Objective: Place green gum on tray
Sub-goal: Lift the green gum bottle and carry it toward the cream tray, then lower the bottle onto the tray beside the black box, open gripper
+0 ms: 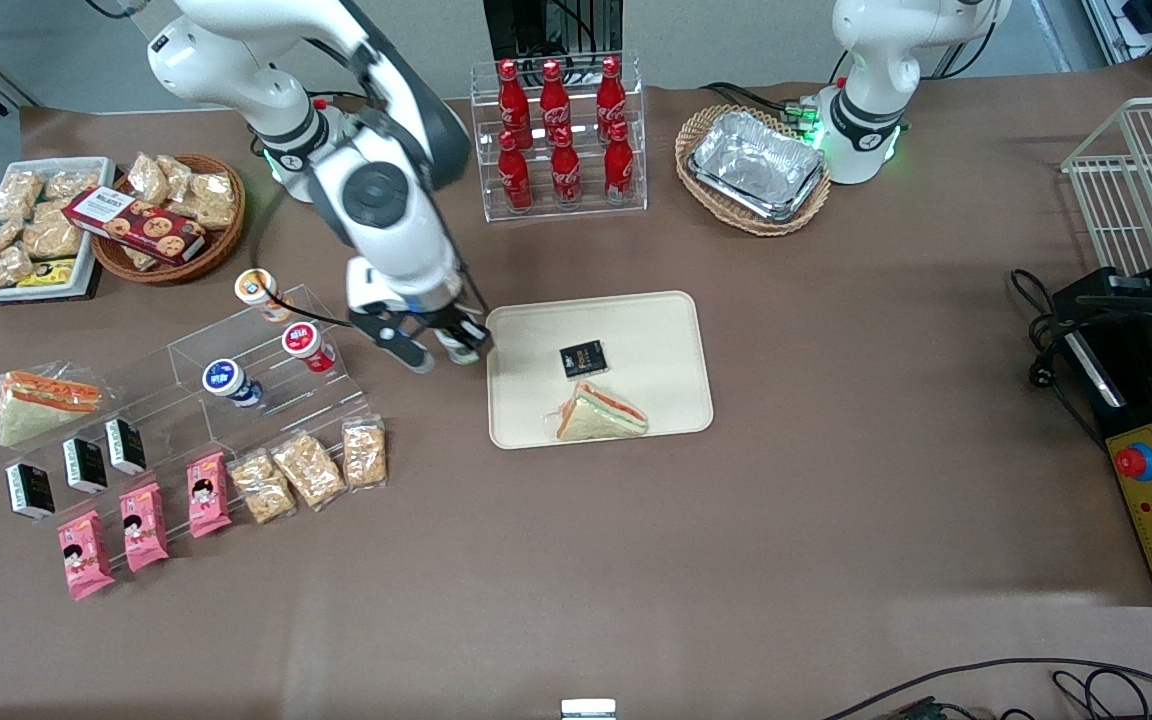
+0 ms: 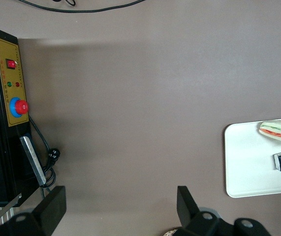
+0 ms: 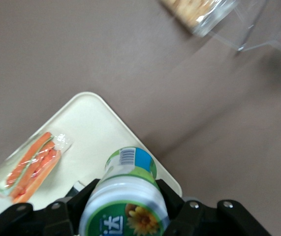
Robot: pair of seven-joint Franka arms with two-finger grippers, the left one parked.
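My right gripper (image 1: 456,345) is shut on the green gum (image 3: 126,194), a white canister with a green label. It holds it in the air just above the edge of the cream tray (image 1: 656,325) nearest the acrylic shelf. In the front view the gum (image 1: 458,346) is mostly hidden between the fingers. In the right wrist view the tray's rounded corner (image 3: 88,115) lies below the canister. The tray carries a wrapped sandwich (image 1: 598,413) and a small black packet (image 1: 583,359).
An acrylic shelf (image 1: 236,350) beside the gripper holds orange-lidded (image 1: 254,289), red-lidded (image 1: 304,343) and blue-lidded (image 1: 224,379) canisters. Snack packets (image 1: 306,470) lie nearer the camera. A cola bottle rack (image 1: 558,135) and a wicker basket with foil trays (image 1: 754,168) stand farther back.
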